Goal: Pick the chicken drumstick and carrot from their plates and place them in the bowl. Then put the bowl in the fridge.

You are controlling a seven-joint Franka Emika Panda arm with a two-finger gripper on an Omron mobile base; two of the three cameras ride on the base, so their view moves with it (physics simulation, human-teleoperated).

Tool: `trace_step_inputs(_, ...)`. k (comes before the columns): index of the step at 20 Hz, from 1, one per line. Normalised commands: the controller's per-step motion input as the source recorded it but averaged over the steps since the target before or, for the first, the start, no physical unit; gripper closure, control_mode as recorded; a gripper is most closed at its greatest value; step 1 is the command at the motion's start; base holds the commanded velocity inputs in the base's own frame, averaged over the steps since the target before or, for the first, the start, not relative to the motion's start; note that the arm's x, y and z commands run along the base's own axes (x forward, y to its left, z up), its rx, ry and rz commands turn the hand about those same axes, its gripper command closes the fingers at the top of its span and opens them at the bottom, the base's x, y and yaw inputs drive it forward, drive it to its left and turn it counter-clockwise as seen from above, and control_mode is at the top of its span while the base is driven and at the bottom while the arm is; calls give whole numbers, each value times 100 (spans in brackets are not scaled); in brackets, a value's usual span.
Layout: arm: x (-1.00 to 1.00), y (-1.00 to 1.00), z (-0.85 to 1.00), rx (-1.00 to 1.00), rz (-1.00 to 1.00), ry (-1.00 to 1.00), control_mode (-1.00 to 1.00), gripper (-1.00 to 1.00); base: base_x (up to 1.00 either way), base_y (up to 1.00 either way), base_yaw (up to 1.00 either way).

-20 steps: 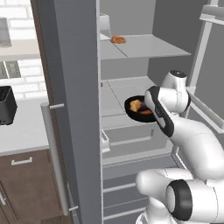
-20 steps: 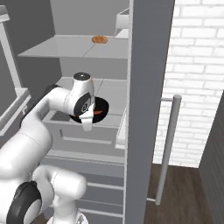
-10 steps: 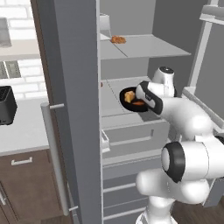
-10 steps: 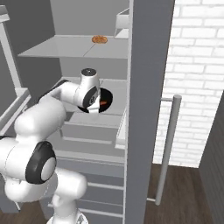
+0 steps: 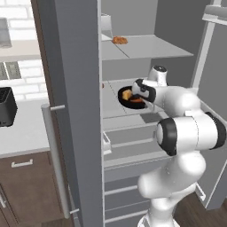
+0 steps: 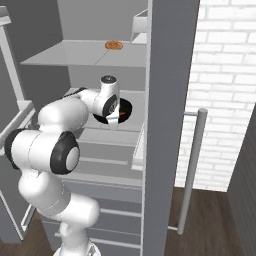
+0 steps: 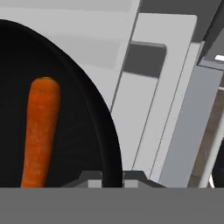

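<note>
Our gripper [image 7: 113, 178] is clamped on the rim of the black bowl [image 5: 126, 99], now further in over the middle shelf [image 5: 116, 116] of the fridge [image 5: 75, 80]. Just ahead lies the carrot [image 7: 40, 131], then the chicken drumstick [image 5: 128, 94]. We read no writing.

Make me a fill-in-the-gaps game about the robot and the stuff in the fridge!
1. The long orange vegetable lying inside the bowl is a ____.
2. The gripper is shut on the rim of the black ____.
3. The bowl is over a light grey ____ inside the open fridge.
4. Next to the carrot in the bowl lies a golden-tan chicken ____.

Missing words: carrot; bowl; shelf; drumstick
</note>
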Motion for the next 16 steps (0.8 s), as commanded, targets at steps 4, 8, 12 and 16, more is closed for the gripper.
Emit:
trace_step_inputs(4,60,0,-37,0,0,0,-100,100,0,0,0)
trace_step_inputs(8,53,0,-22,0,0,0,-100,100,0,0,0)
trace_step_inputs(12,53,0,-20,0,0,0,-100,100,0,0,0)
trace_step_inputs(16,53,0,-22,0,0,0,-100,100,0,0,0)
